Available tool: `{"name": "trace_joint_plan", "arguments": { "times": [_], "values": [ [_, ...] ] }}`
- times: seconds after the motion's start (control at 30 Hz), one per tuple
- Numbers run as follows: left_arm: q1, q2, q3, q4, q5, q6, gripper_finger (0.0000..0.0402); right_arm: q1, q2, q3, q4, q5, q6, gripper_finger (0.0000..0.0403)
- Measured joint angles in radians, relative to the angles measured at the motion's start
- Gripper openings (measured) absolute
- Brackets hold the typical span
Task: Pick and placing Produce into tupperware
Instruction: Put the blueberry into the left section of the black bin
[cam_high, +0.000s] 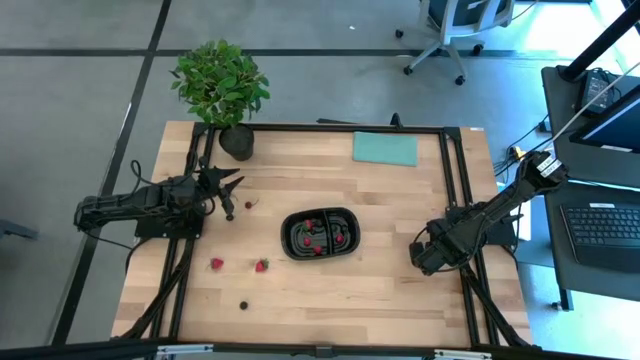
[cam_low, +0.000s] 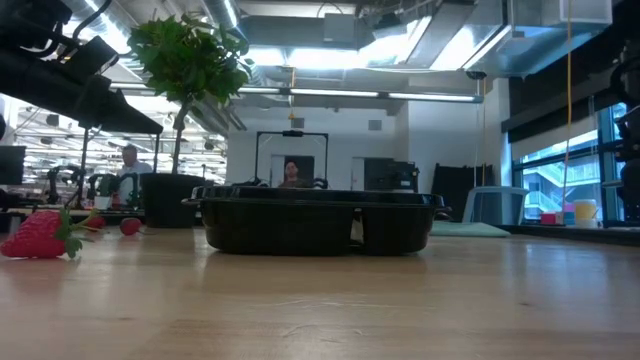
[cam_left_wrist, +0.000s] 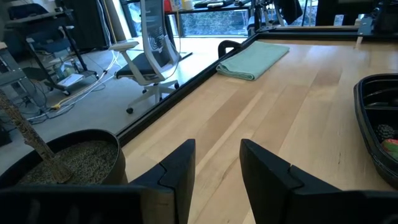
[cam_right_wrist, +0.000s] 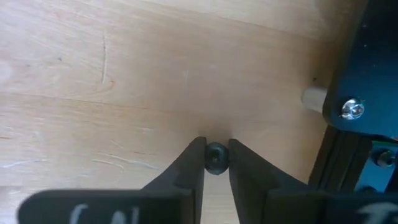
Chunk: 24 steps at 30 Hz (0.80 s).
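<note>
The black two-compartment tray (cam_high: 320, 232) sits mid-table and holds several red pieces and some dark ones. Two strawberries (cam_high: 216, 264) (cam_high: 261, 266) and a dark berry (cam_high: 243, 304) lie on the wood nearer the near edge, with another dark piece (cam_high: 250, 204) left of the tray. Strawberries show in the low view beside the tray (cam_low: 320, 222). My left gripper (cam_high: 230, 192) (cam_left_wrist: 217, 168) hovers open left of the tray, holding nothing. My right gripper (cam_high: 418, 256) (cam_right_wrist: 216, 158) is near the table's right rail, shut on a dark round berry. My right gripper pinches a small dark round berry (cam_right_wrist: 216, 157) between its two fingertips (cam_right_wrist: 194, 163). The fingers come from above, pointing down at the wood. Whether the berry still rests on the table cannot be told.
A potted plant (cam_high: 220, 85) (cam_left_wrist: 62, 163) stands at the far left corner, close to my left gripper. A folded teal cloth (cam_high: 385, 148) (cam_left_wrist: 255, 59) lies at the far edge. Black frame rails (cam_high: 455, 190) run along the table's sides; one (cam_right_wrist: 367, 81) is right beside my right gripper.
</note>
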Motion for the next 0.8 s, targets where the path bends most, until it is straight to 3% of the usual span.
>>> {"name": "trace_joint_plan", "arguments": {
  "times": [0.3, 0.57, 0.8],
  "values": [
    [0.0, 0.0, 0.0, 0.0, 0.0, 0.0, 0.012, 0.0, 0.0, 0.008, -0.005, -0.002, -0.002, 0.0061],
    [0.0, 0.0, 0.0, 0.0, 0.0, 0.0, 0.012, 0.0, 0.004, 0.125, -0.061, 0.0, -0.058, 0.006],
    [0.0, 0.0, 0.0, 0.0, 0.0, 0.0, 0.012, -0.019, 0.003, 0.264, 0.027, 0.265, -0.154, 0.0059]
  ]
}}
